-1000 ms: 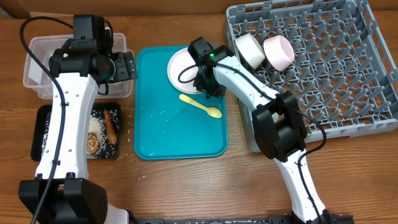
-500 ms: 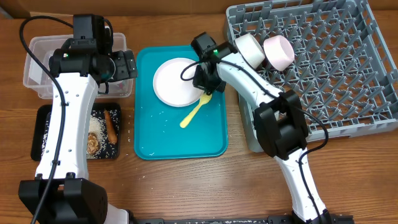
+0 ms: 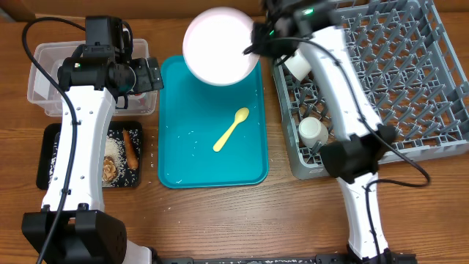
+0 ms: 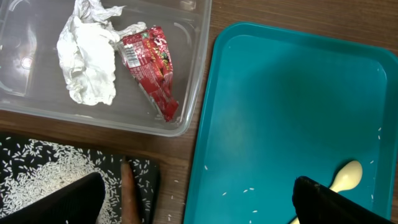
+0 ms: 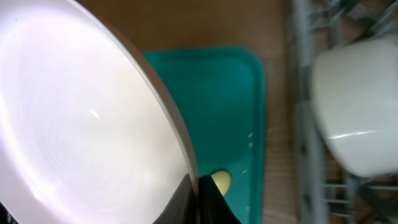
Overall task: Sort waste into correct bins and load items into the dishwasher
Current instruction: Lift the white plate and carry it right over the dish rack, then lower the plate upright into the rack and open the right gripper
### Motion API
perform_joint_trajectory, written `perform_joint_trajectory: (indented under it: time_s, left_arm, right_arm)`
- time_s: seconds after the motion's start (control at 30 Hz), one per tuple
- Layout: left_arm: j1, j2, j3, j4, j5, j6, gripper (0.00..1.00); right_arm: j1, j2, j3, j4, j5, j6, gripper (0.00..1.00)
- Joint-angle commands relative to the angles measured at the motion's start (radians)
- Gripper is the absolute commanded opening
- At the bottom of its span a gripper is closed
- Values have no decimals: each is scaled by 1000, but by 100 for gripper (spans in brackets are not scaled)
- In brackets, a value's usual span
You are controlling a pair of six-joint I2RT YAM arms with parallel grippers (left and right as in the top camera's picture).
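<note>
The right gripper [image 5: 198, 200] is pinched tight on the rim of the round pale plate [image 3: 218, 45]. The plate hangs tilted in the air over the 12 o'clock end of the teal plastic serving tray [image 3: 183, 165], not yet over the square grey plastic dish rack [image 3: 381, 81] at 3 o'clock. The left gripper [image 3: 150, 76] is spread wide with nothing in it and hovers where the clear plastic tub [image 4: 193, 74] meets the tray.

An edge pinch on a smooth, wide disc is a weak hold, and I judge the plate may pivot or slip out if swung fast. Going in, its lower edge could knock the pale bowl [image 5: 357, 106] at the rack's 10 o'clock corner or catch an upright peg. The small white cup [image 3: 313, 132] at the 8 o'clock corner looks out of that path. The yellow plastic spoon [image 3: 231, 129] lies mid-tray, not yet loaded.

The surface is a level brown wooden table [image 3: 220, 220], and stray white rice grains [image 4: 245, 191] dot the tray. Hardly anything of the room beyond the table shows.
</note>
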Motion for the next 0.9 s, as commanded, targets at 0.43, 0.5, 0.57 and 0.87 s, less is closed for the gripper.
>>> perform_joint_trajectory:
  time_s: [0.43,0.5,0.57,0.87]
  left_arm:
    - [4,-10,12,24,-14,-32,98]
    - [4,-10,12,31,-14,-35,98]
    - [4,-10,12,33,-14,-40,98]
    - [4,-10,12,58,-14,-42,98]
  right_arm:
    - [-277,-79,27,-86,1060,172,4]
    - [-303,-79,-33,-48,1111,172,4]
    - [-329,-79,-105,-8,1130,168,4]
    - [-361,-79,-375,80,1143,180,4]
